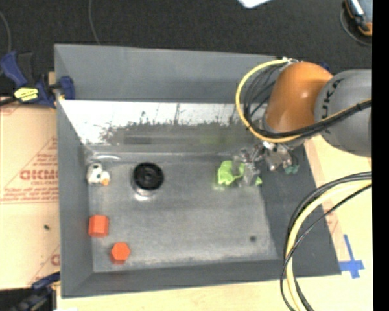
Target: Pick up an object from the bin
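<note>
Green object [227,173], small, bright lime, irregular in outline; lies on the floor of the grey bin [181,274], right of centre in the frame and near the foot of the far wall. Long axis of the visible part: lower left to upper right, slightly tilted, broader end at lower left. No writing on it can be read. Gripper [254,167]: set just right of the green object, touching or nearly touching its right edge; whether its jaws are open, closed or gripping the object cannot be told. A sliver of the same green shows at the gripper's lower right; whether it belongs to the object cannot be told. Arm [350,109]: enters from the right of the frame, wrist bent down into the bin, rounded orange cover [295,99] uppermost, yellow and black cables [246,112] looped round it. Lettering [327,100] on the grey arm housing: "KU" legible, the rest hidden. Other contents, all well apart at left: black round disc [146,175], small white figure [98,174], orange cube [98,225], orange hexagonal block [120,252].
</note>
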Controlling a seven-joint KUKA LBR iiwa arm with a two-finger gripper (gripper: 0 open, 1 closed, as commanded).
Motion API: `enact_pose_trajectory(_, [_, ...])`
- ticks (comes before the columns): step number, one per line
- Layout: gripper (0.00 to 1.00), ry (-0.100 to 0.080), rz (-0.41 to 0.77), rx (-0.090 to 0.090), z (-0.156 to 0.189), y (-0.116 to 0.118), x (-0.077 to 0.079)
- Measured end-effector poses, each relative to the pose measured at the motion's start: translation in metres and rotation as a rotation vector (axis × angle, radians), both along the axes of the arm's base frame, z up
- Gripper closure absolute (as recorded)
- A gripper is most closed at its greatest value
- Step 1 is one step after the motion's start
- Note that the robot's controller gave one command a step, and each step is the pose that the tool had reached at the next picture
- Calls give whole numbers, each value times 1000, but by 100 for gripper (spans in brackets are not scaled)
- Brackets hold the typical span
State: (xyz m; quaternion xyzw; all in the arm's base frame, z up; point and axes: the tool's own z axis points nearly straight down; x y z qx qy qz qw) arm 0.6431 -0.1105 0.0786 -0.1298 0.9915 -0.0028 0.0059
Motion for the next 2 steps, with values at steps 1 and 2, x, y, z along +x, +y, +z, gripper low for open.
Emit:
enact_pose_trajectory(1, [100,-2,0,0,2,0,1])
enact_pose_trajectory(2, [100,-1,0,0,5,0,0])
